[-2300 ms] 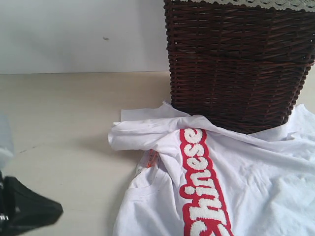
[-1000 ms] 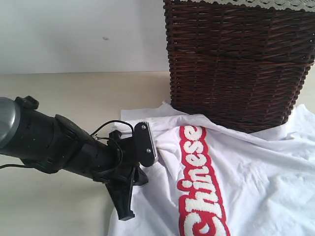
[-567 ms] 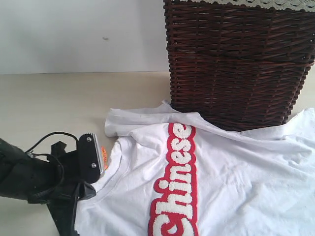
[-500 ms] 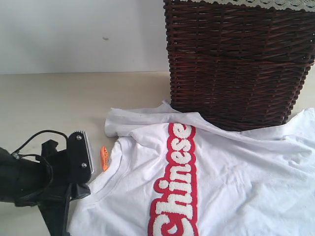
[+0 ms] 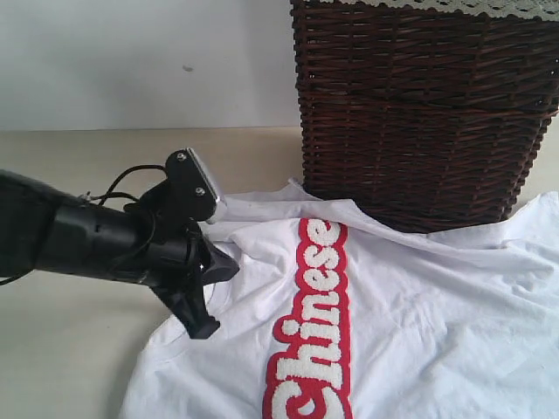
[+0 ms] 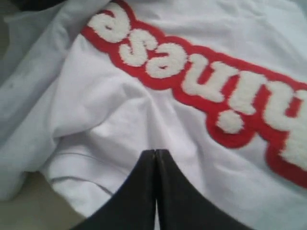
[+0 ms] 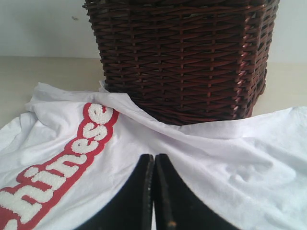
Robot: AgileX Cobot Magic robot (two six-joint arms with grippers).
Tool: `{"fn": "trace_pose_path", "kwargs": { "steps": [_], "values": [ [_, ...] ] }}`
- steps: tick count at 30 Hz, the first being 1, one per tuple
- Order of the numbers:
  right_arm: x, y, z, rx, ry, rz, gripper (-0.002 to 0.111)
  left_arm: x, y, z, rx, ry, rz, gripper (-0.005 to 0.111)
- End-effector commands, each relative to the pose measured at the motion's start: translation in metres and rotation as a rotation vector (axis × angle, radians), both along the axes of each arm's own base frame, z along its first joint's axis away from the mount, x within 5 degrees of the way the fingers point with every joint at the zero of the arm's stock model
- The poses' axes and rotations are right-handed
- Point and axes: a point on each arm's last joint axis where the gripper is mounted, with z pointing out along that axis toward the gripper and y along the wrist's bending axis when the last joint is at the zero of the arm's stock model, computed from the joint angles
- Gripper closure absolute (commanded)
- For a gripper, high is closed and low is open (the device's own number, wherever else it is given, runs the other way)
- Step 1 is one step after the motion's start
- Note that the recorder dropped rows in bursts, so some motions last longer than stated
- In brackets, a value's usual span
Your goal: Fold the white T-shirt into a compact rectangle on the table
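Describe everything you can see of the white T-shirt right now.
The white T-shirt looks like soft cotton knit. It lies front up and rumpled on the table, not yet folded. Fuzzy white lettering reading "Chinese" on a red band runs across the chest. Its far edge is creased against the foot of the dark wicker basket. The shut left claw sits by the collar; whether it pinches cloth is unclear.
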Motion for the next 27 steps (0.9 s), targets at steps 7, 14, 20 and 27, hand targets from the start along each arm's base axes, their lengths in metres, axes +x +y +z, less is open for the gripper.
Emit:
{"fn": "trace_pose_path", "kwargs": {
  "steps": [7, 14, 20, 27],
  "values": [
    [0.000, 0.000, -0.001, -0.002, -0.006, -0.004, 0.108, 0.025, -0.010, -0.049, 0.140, 0.041, -0.053, 0.107],
    [0.000, 0.000, -0.001, -0.002, -0.006, -0.004, 0.108, 0.021, -0.004, -0.065, 0.208, 0.061, -0.055, 0.107],
    [0.000, 0.000, -0.001, -0.002, -0.006, -0.004, 0.108, -0.005, 0.033, -0.088, 0.406, 0.093, 0.038, 0.107],
    [0.000, 0.000, -0.001, -0.002, -0.006, -0.004, 0.108, -0.033, 0.056, -0.067, 0.434, 0.053, 0.073, 0.107]
  ]
}}
